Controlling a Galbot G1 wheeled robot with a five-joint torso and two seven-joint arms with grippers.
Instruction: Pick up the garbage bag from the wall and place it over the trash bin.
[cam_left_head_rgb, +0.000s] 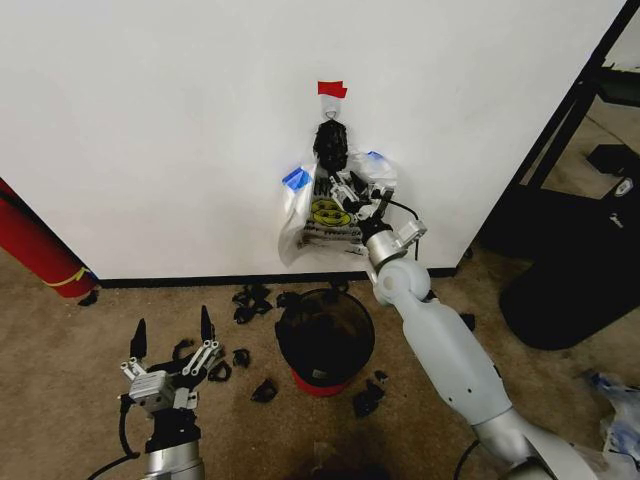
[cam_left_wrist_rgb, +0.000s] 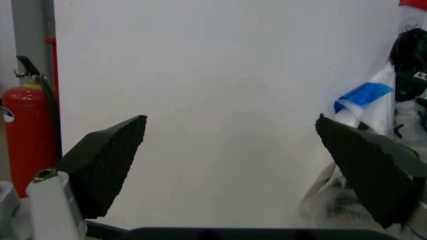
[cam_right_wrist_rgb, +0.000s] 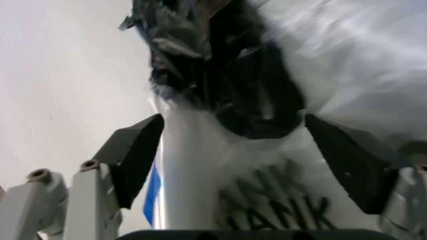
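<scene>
Right gripper (cam_left_head_rgb: 352, 196) reaches into the bags hanging on the wall (cam_left_head_rgb: 160, 120)

Its fingers are spread wide around the plastic, gripping nothing; the black garbage bag hangs bunched under the red tape (cam_left_head_rgb: 332, 89), in front of a white "THANK YOU" bag (cam_left_head_rgb: 330, 222) with blue patches. The trash bin (cam_left_head_rgb: 324, 338) stands on the carpet (cam_left_head_rgb: 60, 340) just below. The left gripper (cam_left_head_rgb: 170, 335) hovers about level with the hanging bags, fingers wide apart, holding nothing, with a red fire extinguisher (cam_left_wrist_rgb: 27, 132) off to its side
</scene>
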